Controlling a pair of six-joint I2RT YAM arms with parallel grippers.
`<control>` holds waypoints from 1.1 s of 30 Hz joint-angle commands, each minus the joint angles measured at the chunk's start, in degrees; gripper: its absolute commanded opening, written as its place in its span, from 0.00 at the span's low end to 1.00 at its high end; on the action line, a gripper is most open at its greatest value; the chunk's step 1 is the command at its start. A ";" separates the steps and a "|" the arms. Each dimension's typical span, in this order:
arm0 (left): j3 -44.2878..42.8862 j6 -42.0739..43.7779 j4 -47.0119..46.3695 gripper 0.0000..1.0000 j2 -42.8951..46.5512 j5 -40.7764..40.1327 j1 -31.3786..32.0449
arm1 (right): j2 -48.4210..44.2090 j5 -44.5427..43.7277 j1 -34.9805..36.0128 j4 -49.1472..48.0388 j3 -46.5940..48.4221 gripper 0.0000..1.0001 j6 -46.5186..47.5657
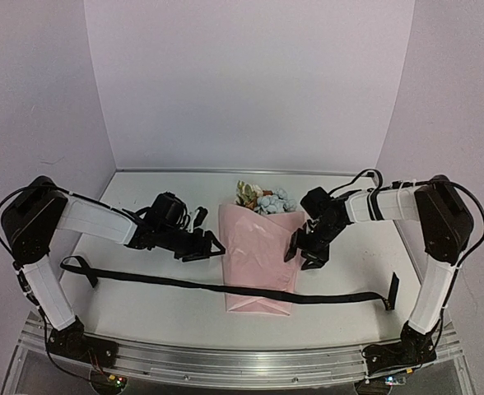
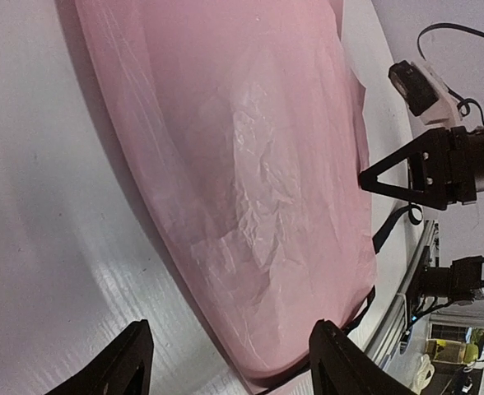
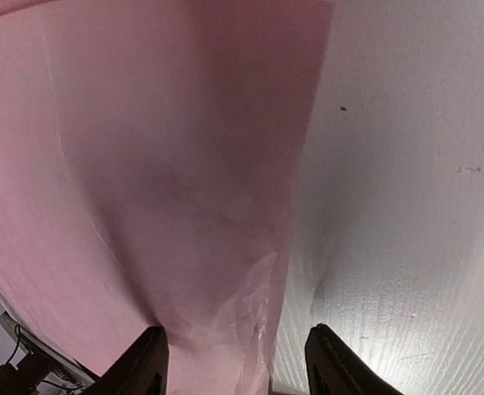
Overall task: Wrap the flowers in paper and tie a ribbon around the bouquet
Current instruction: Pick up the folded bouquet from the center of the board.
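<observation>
1. The bouquet (image 1: 260,247) lies flat at the middle of the table (image 1: 151,309), with its blooms pointing toward the far wall.
2. The flowers (image 1: 267,197) are pale blue, cream and orange-brown. They protrude from the far opening of the wrap.
3. The paper (image 1: 258,267) is pale pink and closed over the stems. The left wrist view shows its surface creased and slightly glossy.
4. The ribbon (image 1: 160,282) is black and lies stretched from left to right on the near part of the table, crossing the near end of the bouquet. It passes over the paper. Both ends lie loose, well apart from the grippers.
5. The left gripper (image 1: 202,247) sits low, just beside the left edge of the paper, pointing right. Its jaws are spread apart and clamp nothing.
6. The right gripper (image 1: 304,251) sits at the right edge of the paper. Its jaws are spread apart. In the right wrist view the paper edge lies between the fingers (image 3: 147,366), unclamped. Contact with the paper cannot be told.
</observation>
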State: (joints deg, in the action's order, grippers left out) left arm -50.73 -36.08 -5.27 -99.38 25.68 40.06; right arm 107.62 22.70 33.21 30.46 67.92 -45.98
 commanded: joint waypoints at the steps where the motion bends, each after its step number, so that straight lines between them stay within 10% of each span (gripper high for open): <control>1: -4.09 -1.92 -6.05 0.65 -4.41 4.07 0.69 | 1.22 1.02 0.36 -3.86 0.07 0.53 -2.28; 21: -14.51 -4.49 2.65 0.46 -14.97 0.27 1.69 | 4.92 1.57 0.27 -5.59 2.35 0.02 -3.58; 33: -26.34 -2.60 11.85 0.21 -21.56 -2.92 1.51 | 7.61 -0.03 -1.99 -5.44 6.65 0.00 -2.37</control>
State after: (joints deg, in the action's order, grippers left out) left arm -71.94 -40.21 2.93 -118.90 24.08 41.58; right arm 113.67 24.32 32.24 25.67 71.30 -49.27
